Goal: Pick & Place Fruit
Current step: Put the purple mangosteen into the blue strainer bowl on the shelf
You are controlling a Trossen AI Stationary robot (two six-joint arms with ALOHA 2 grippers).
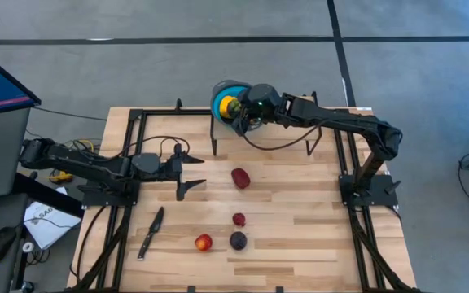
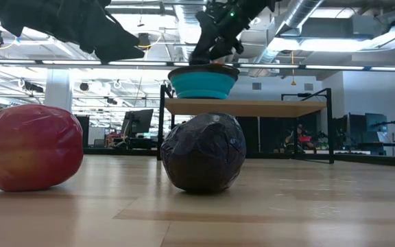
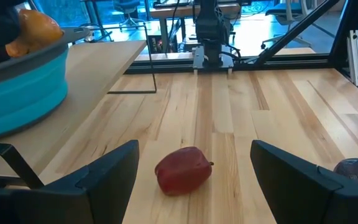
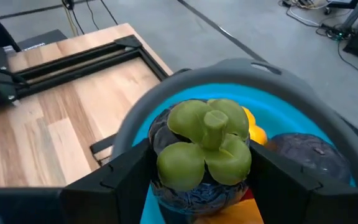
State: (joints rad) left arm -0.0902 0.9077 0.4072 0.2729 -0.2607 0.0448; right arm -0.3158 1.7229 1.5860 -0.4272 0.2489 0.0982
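My right gripper (image 1: 238,110) reaches over the blue bowl (image 1: 219,96) on a raised wooden shelf (image 2: 252,107) at the table's far edge. It is shut on a dark purple fruit with a green leafy top (image 4: 205,142). An orange fruit (image 4: 253,132) and another dark purple one (image 4: 309,152) lie in the bowl. My left gripper (image 1: 192,172) hangs open at the table's left, pointing at a red fruit (image 1: 240,177) that rests on the table ahead of it. A small red fruit (image 1: 238,220), a dark purple one (image 1: 238,241) and a red-and-yellow one (image 1: 203,242) rest near the front. My right gripper pinches the dark purple fruit by its two opposite sides (image 4: 156,163), just under the green top, between the two fingers (image 4: 126,171). The fingers slant down from the table's right side. The fruit sits upright, green top up, inside the bowl's rim; its underside is hidden.
A dark knife (image 1: 151,232) lies near the front left. The shelf's thin black legs (image 1: 215,140) stand on the table near the far edge. Black frame rails (image 1: 129,146) run along the left and right sides. Bare wood lies between the fruits and the right rail.
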